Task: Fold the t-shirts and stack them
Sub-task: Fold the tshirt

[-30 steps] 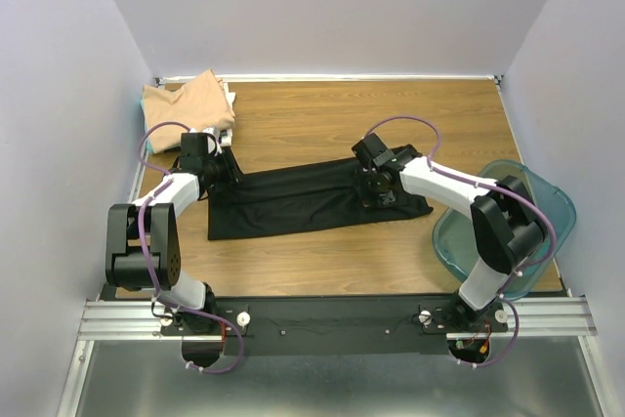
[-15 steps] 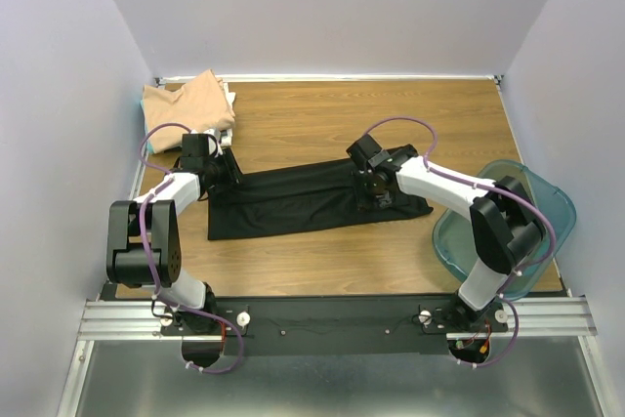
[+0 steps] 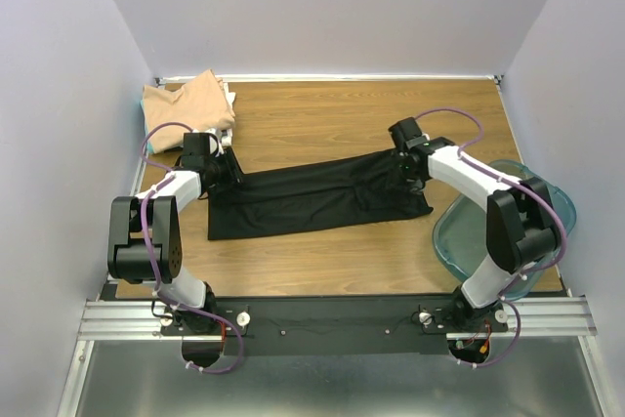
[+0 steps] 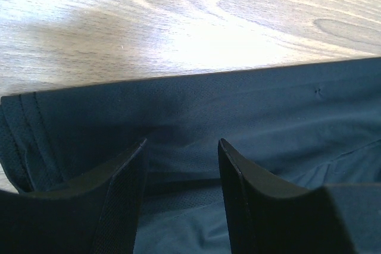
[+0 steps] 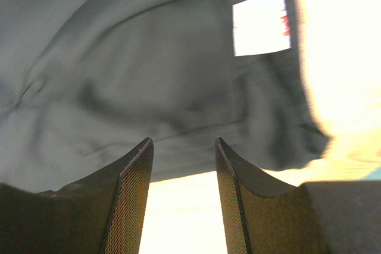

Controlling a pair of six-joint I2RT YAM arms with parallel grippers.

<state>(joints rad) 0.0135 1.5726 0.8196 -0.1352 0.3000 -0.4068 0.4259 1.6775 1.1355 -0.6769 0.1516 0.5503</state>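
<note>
Black t-shirt, flat: we log left gripper parted, its edge just ahead; right gripper parted, white tag ahead-right.

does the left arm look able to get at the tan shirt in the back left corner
Probably yes. The tan shirt lies close beyond the left hand, with nothing over it or between them. The hand is open at the end of the black shirt, holding nothing.

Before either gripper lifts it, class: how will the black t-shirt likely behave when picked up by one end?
Probably floppy: the black t-shirt lies flat with soft creases, so it should sag. Likely light, since the cloth looks thin. Pushed, it may slide on the smooth table.
</note>
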